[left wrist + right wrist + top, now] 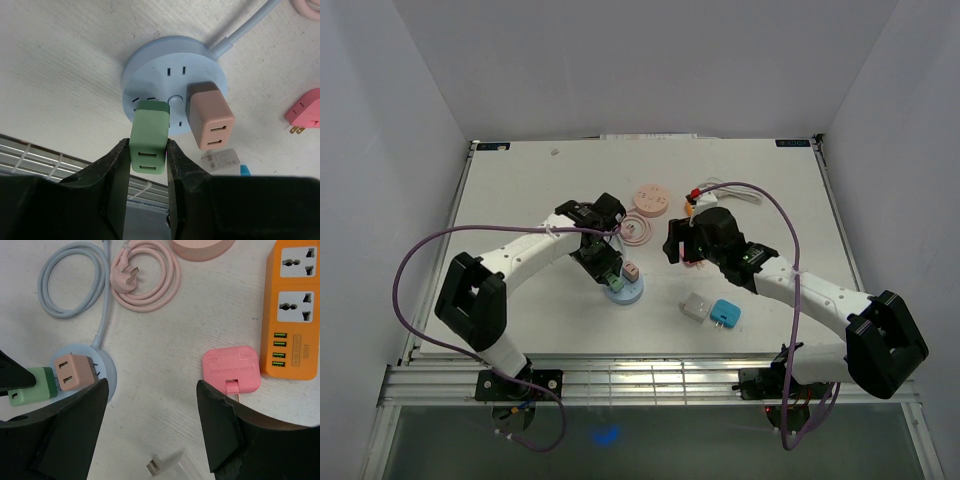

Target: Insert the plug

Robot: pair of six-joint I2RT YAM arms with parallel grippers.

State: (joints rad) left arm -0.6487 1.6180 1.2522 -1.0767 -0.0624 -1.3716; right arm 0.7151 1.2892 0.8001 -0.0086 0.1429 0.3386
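Note:
A light blue round socket hub [623,292] lies on the white table; it also shows in the left wrist view [170,65] and the right wrist view [109,371]. A tan-pink plug [210,120] sits in it. My left gripper [149,152] is shut on a green plug [149,132], whose far end rests against the hub's face next to the centre button; its prongs are hidden. In the top view the left gripper [608,270] is over the hub's left side. My right gripper [151,390] is open and empty, hovering right of the hub [678,250].
A flat pink plug [231,369] lies beside an orange power strip [295,310]. A pink round hub [651,198] and its coiled pink cable [145,277] are behind. A white adapter [696,308] and a blue adapter [725,314] lie front right.

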